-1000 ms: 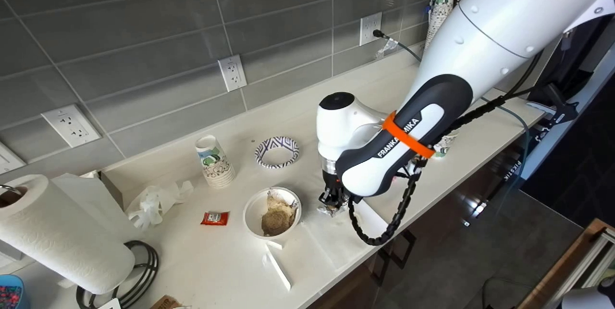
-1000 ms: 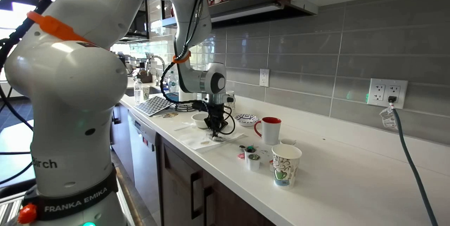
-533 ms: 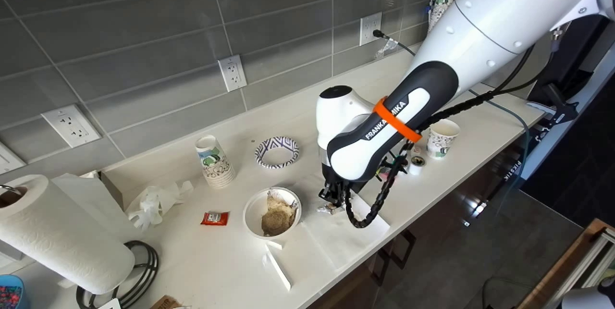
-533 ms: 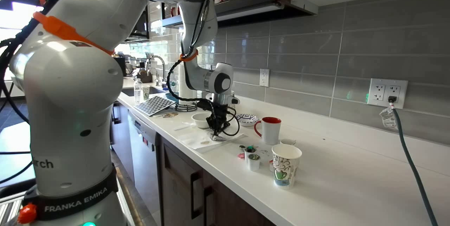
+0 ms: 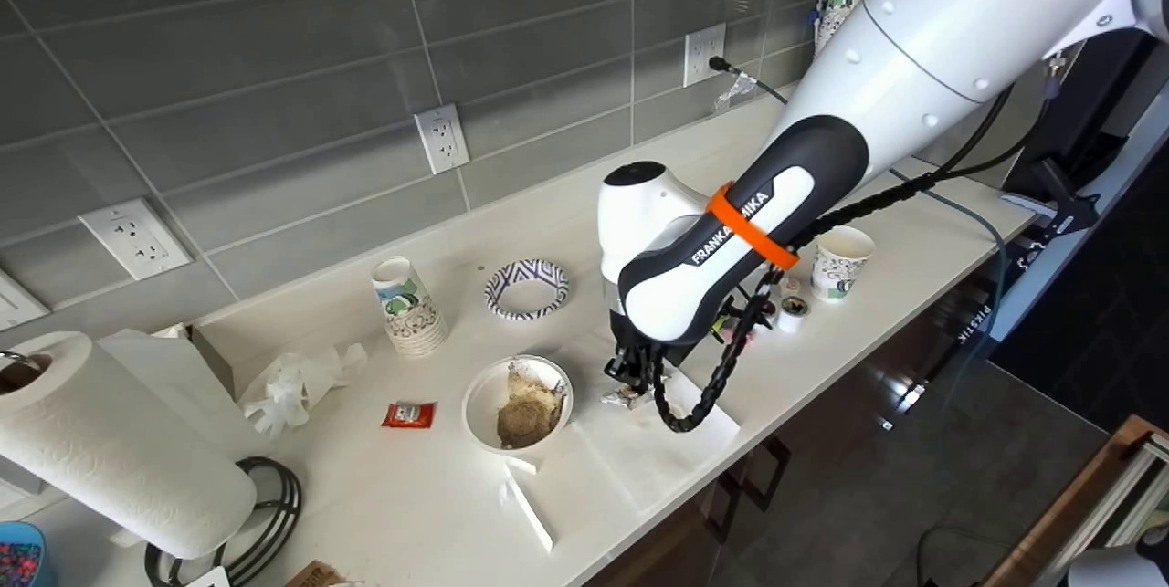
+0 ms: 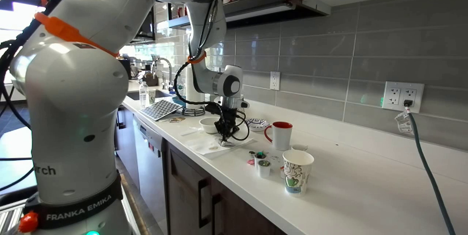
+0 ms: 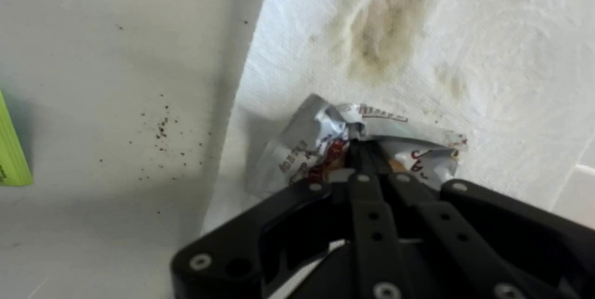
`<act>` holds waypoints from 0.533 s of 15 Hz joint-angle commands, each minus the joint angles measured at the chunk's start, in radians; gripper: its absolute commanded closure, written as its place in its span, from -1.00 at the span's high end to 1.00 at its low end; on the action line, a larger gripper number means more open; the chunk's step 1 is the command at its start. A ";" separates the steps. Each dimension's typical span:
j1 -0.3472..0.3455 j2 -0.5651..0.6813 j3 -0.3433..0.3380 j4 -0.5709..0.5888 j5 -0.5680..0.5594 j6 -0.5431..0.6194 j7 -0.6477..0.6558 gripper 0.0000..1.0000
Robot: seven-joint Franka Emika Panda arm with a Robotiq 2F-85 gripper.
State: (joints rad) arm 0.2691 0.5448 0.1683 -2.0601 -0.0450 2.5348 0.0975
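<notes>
Grey wall tiles (image 5: 274, 39) back my white table (image 5: 411, 496) in both exterior views, a round white bowl (image 5: 490, 391) near the jaws. Through the wrist view I see them closed, pinching a crumpled silver foil wrapper (image 7: 331, 143), stained white paper towel (image 7: 502, 66) beneath.

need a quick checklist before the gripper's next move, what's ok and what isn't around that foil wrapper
1. Gripper closed on the foil wrapper: ok, the wrapper's folds bunch where they meet.
2. Pinch firm: cannot tell, the contact itself is hidden.
3. Wrapper lifted off the paper towel: not ok, it appears to rest there.
4. White bowl apart from the gripper: ok, a gap shows in an exterior view.
5. Red-handled mug and patterned paper cup upright: ok, both stand.
</notes>
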 commanded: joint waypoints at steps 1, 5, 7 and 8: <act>0.025 -0.018 -0.005 -0.015 -0.009 0.015 0.019 -1.00; 0.040 -0.048 -0.013 -0.044 -0.018 0.018 0.036 -1.00; 0.051 -0.064 -0.020 -0.058 -0.029 0.014 0.054 -1.00; 0.054 -0.070 -0.021 -0.064 -0.034 0.016 0.057 -1.00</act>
State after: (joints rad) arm 0.2971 0.5125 0.1660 -2.0796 -0.0527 2.5354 0.1157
